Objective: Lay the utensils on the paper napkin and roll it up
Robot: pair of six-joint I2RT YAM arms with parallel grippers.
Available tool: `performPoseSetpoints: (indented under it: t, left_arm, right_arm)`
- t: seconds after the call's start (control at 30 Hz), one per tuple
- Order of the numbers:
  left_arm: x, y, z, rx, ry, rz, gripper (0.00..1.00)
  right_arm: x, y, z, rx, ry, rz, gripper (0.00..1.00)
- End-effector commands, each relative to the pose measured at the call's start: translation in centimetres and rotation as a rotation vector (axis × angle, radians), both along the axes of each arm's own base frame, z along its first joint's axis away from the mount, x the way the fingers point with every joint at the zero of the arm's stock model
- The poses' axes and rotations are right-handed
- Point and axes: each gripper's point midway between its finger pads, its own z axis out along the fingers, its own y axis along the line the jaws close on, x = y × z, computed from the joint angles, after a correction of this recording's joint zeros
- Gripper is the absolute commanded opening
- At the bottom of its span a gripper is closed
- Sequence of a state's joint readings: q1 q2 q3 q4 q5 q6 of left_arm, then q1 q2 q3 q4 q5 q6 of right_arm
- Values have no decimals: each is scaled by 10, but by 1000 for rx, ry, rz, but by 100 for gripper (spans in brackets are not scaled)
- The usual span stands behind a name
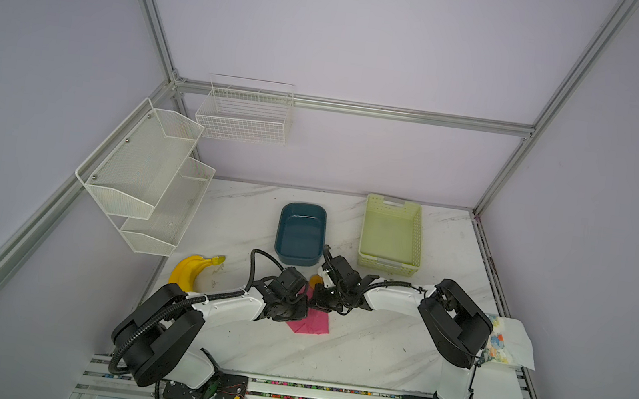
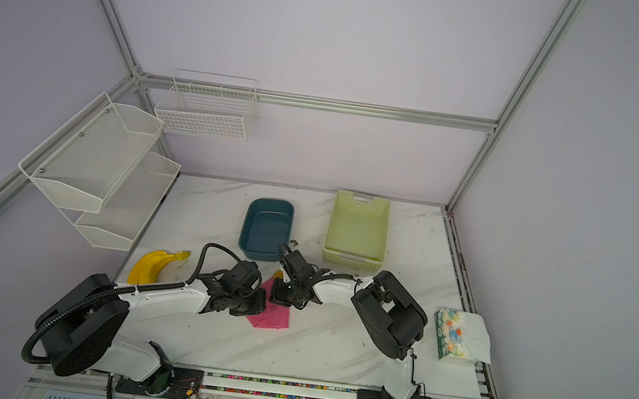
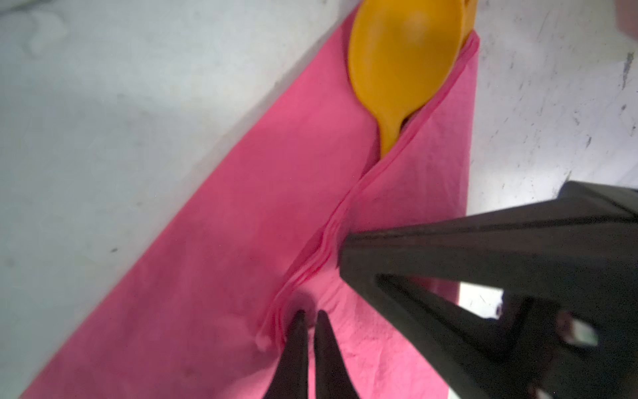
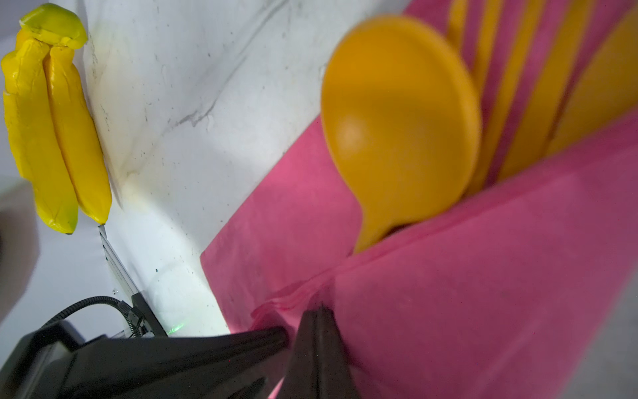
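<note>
As both touch paper napkin (image 3: 207,259), left pincer (image 3: 310,312) barely parted, right pincer (image 4: 319,310) closed

In both top views, left arm (image 1: 227,310) & right arm (image 1: 392,302) cover most of the paper napkin (image 1: 313,325); only a corner peeks out. Of the utensils (image 2: 278,275), just a bit of spoon (image 1: 315,279) shows there. Right wrist pic: fork (image 4: 488,69) & knife (image 4: 607,96) are blurry, cut off by the edge, handles under the pink fold. Can't tell if left end effector (image 3: 310,324) pinches the fold or only touches it. Banana (image 1: 186,271) is partly behind left arm.
</note>
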State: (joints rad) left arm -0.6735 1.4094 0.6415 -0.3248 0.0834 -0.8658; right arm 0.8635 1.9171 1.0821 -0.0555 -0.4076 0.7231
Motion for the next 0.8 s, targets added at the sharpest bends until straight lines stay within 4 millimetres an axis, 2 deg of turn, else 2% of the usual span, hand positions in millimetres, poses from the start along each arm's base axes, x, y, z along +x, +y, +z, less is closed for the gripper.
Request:
performPoseSetpoints:
  t: [0.0, 0.17, 0.37, 0.53, 0.77]
  left_arm:
    - [-11, 30, 2, 98, 1, 10, 15]
    - [-8, 51, 21, 86, -36, 74, 27]
    - [-13, 71, 15, 46, -15, 153, 45]
    - [-19, 75, 1, 13, 35, 177, 58]
    - [-18, 53, -13, -154, 67, 147, 59]
  right_arm:
    - [-10, -21, -31, -115, 38, 2, 2]
    - [-12, -24, -30, -116, 37, 6, 2]
    - [-12, -28, -29, -117, 36, 2, 2]
    - [-10, -33, -29, -120, 33, -8, 2]
    - [-9, -33, -25, -112, 30, -12, 2]
